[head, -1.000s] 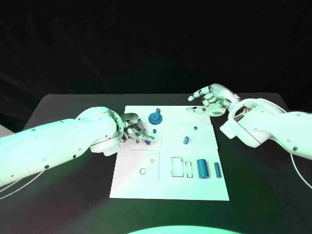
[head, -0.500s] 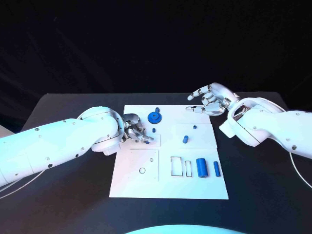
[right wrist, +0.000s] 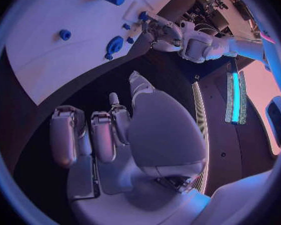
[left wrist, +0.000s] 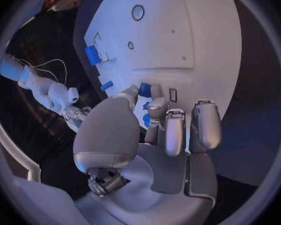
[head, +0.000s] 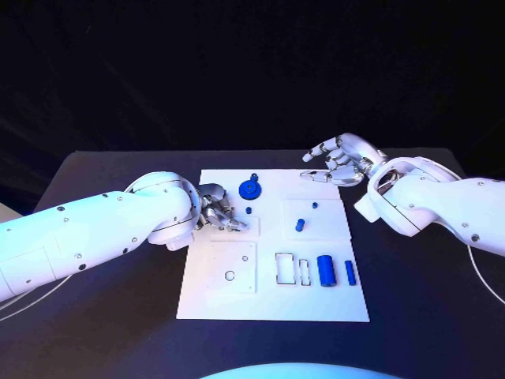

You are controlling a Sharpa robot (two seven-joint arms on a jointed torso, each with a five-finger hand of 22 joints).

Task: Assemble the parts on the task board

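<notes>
We see the left hand [head: 216,210] pinching a small blue part [left wrist: 145,90] over the task board [head: 273,308] left half, near slots; right hand [head: 342,162] spread, empty, farther off.

Head view: high, looking down on the board [head: 273,296]. Wrist views sit close behind each hand — left [left wrist: 154,135] facing the board, right [right wrist: 109,140] beside its edge. All share the board.
</notes>
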